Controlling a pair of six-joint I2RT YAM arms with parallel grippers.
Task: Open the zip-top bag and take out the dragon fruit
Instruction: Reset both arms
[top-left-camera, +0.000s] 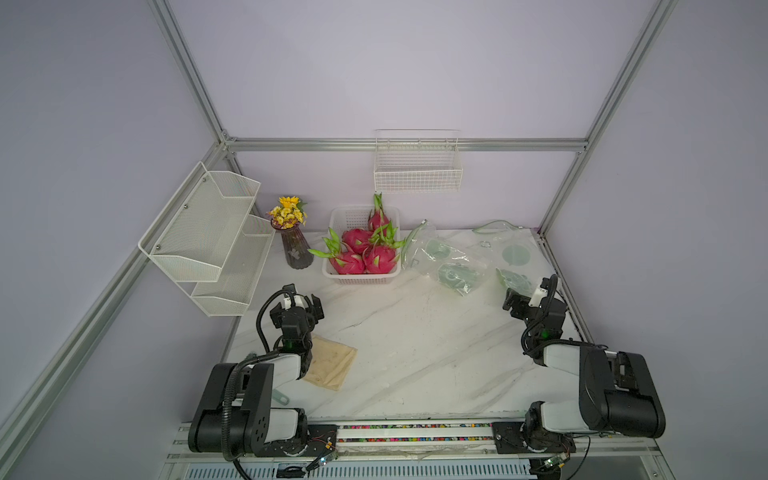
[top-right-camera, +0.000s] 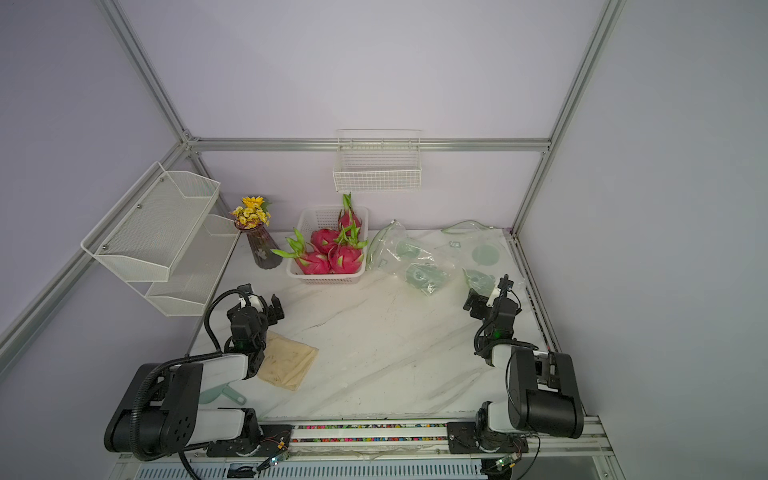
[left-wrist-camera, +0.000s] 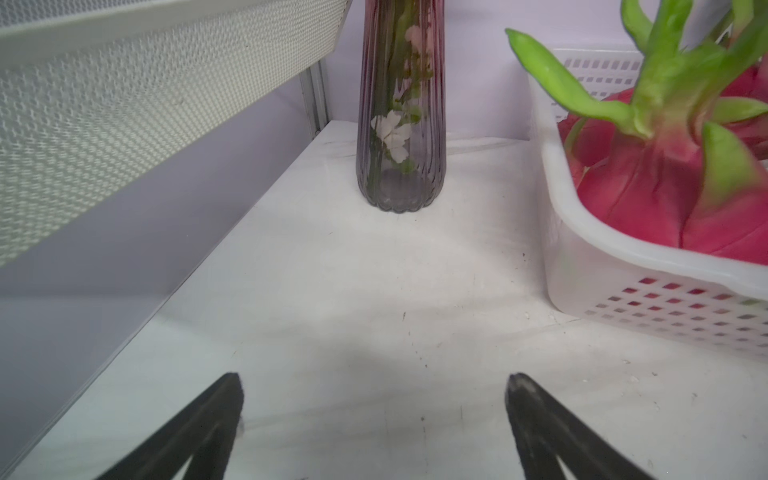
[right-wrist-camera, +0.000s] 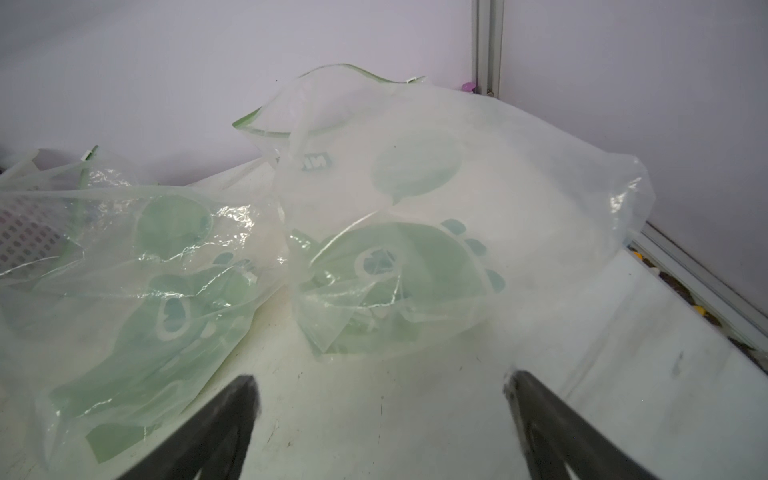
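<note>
Four dragon fruits (top-left-camera: 365, 249) lie together in one white basket (top-left-camera: 360, 280) at the back of the table (top-left-camera: 415, 353); none is in a bag. Just beside the basket, on its right, two clear zip-top bags (top-left-camera: 446, 266) lie crumpled, near the right gripper (right-wrist-camera: 380, 380). One vase (top-left-camera: 297, 249) with yellow flowers stands on the left of the basket, ahead of the left gripper (left-wrist-camera: 374, 380). One tan sheet (top-left-camera: 330, 365) lies partly under the left arm. Both grippers are spread wide and hold nothing.
</note>
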